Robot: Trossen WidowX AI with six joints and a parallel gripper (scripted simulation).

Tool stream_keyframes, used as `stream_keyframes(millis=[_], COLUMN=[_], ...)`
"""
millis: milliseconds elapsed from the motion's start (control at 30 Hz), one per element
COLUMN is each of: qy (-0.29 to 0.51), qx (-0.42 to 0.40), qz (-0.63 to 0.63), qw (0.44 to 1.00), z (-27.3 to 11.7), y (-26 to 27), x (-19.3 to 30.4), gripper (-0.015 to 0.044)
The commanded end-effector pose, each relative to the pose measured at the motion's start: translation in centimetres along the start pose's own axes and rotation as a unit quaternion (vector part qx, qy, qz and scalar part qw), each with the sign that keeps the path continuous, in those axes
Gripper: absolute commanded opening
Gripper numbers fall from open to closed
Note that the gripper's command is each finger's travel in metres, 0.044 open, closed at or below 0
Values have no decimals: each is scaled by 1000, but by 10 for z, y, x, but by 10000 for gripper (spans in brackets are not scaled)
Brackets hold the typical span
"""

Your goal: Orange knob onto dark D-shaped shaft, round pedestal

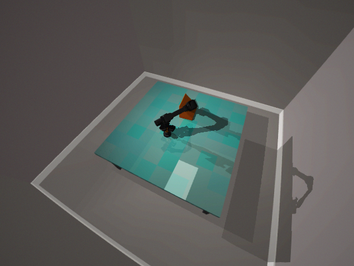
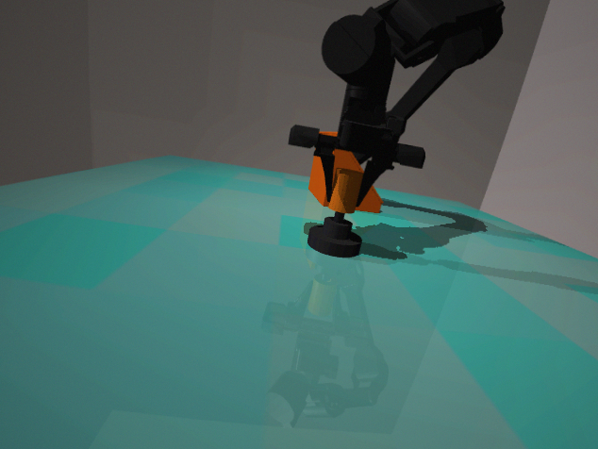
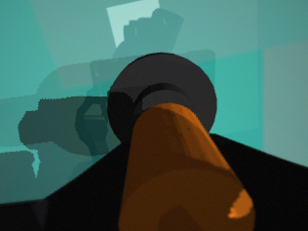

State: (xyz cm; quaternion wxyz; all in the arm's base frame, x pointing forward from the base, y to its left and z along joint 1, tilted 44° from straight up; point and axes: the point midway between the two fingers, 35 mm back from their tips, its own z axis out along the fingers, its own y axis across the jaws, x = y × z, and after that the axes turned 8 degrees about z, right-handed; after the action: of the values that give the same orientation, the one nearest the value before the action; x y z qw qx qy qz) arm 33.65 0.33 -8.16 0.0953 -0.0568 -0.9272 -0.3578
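Note:
The orange knob (image 2: 345,191) (image 3: 171,140) is upright, tilted slightly in the exterior view. My gripper (image 2: 344,200) is shut on it, with one black finger on each side. The knob is above the round dark pedestal (image 1: 167,135) (image 2: 334,242) (image 3: 161,69). A short length of the dark shaft (image 2: 340,216) shows between the knob's lower end and the pedestal's raised collar. The knob's lower end is at about the shaft's tip; I cannot tell whether the tip is inside the hole. The wrist view shows the knob over the pedestal's middle, hiding the shaft. The flat sides are hidden.
An orange wedge-shaped block (image 1: 186,115) (image 2: 316,179) stands behind the gripper in the exterior view, beneath part of the arm in the top view. The teal checkered table (image 1: 134,157) (image 2: 203,308) carries shadows and reflections of the arm. A pale bright patch (image 1: 181,179) lies towards its near edge.

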Motion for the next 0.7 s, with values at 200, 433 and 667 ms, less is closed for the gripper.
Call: stream_keyframes(millis=[200,433,667], qy=[-3,-3,-3], qx=[-2,-2,-2], qz=[-1,-1,-1], qw=[1000,1000,1000], z=[1,1,-3], y=[0,0,1], x=[-2,-2,-1], gripper=[0,0,0])
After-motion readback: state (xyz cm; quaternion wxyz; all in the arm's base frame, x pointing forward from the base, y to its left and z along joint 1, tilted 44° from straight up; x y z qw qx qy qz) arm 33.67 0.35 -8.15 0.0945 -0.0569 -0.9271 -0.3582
